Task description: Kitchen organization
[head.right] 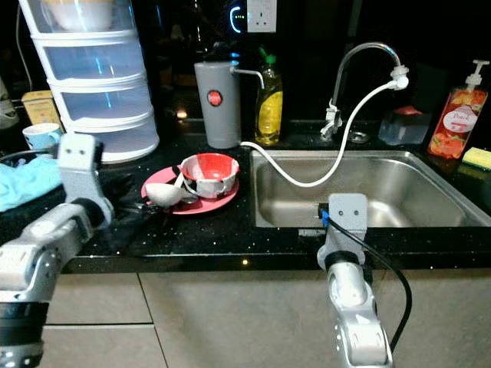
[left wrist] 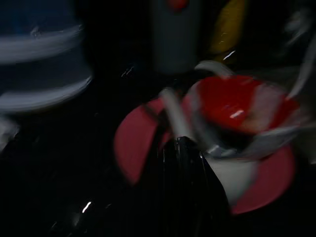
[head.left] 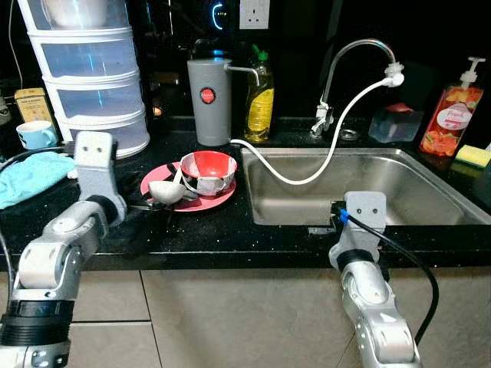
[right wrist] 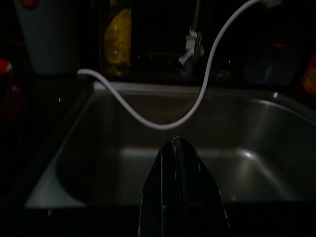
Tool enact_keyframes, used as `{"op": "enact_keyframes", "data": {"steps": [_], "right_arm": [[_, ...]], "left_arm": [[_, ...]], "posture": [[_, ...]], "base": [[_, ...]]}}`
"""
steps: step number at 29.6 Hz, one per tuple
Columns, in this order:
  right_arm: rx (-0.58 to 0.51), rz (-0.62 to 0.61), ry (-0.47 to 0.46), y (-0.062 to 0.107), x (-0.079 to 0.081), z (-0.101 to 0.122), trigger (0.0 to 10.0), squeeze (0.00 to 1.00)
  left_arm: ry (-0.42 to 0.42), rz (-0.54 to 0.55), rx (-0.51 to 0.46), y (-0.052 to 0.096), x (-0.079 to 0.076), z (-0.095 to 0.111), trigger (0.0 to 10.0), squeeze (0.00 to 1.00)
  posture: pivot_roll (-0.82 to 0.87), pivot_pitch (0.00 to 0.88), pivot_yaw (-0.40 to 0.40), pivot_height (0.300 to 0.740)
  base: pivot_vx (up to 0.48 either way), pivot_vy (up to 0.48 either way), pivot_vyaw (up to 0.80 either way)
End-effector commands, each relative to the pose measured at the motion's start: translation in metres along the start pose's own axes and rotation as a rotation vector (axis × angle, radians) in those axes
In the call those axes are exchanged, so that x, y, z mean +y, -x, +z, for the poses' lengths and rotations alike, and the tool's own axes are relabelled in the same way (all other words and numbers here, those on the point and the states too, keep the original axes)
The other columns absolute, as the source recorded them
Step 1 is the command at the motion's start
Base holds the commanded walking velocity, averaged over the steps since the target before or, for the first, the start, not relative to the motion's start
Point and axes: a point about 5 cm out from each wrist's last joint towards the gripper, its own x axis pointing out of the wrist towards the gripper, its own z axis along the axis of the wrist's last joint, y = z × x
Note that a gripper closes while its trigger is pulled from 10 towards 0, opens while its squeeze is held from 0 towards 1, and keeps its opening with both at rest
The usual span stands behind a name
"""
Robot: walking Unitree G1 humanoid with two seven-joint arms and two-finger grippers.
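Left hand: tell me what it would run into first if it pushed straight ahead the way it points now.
Most likely the white spoon lying on the pink plate, with the red bowl just behind. The left hand points at the plate's near edge; the blurred wrist view leaves depth uncertain.

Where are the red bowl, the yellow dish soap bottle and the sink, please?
red bowl [head.left: 207, 166], left eye view, red inside.
yellow dish soap bottle [head.left: 259, 103], left eye view, its body.
sink [head.left: 430, 201], left eye view, bare basin floor.
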Motion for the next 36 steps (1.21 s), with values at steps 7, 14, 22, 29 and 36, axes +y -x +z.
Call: {"op": "enact_keyframes", "data": {"steps": [7, 14, 22, 29, 36], "right_arm": [[-0.107, -0.035, -0.134, -0.013, 0.005, 0.034, 10.0, 0.00], [-0.257, -0.076, -0.150, -0.024, -0.012, 0.078, 10.0, 0.00], [-0.284, -0.112, -0.125, -0.026, -0.020, 0.085, 10.0, 0.00], [-0.305, -0.102, -0.102, -0.025, -0.019, 0.089, 10.0, 0.00], [-0.292, -0.103, -0.108, -0.026, -0.019, 0.086, 10.0, 0.00]], "left_arm": [[0.055, -0.026, -0.187, 0.003, -0.021, 0.026, 10.0, 0.00], [0.054, -0.065, -0.359, 0.010, -0.028, 0.055, 10.0, 0.00], [-0.034, 0.013, -0.432, 0.008, -0.027, 0.064, 10.0, 0.00], [-0.061, 0.032, -0.451, 0.007, -0.027, 0.064, 10.0, 0.00], [-0.099, 0.038, -0.468, 0.007, -0.027, 0.064, 10.0, 0.00]], "posture": [[-0.07, 0.038, 0.016, 0.740], [-0.07, 0.030, 0.015, 0.740], [-0.08, 0.017, 0.018, 0.740], [-0.08, 0.007, 0.020, 0.740], [-0.08, 0.008, 0.021, 0.740]], "base": [[0.000, 0.000, 0.00], [0.000, 0.000, 0.00], [0.000, 0.000, 0.00], [0.000, 0.000, 0.00], [0.388, 0.000, 0.00]]}}
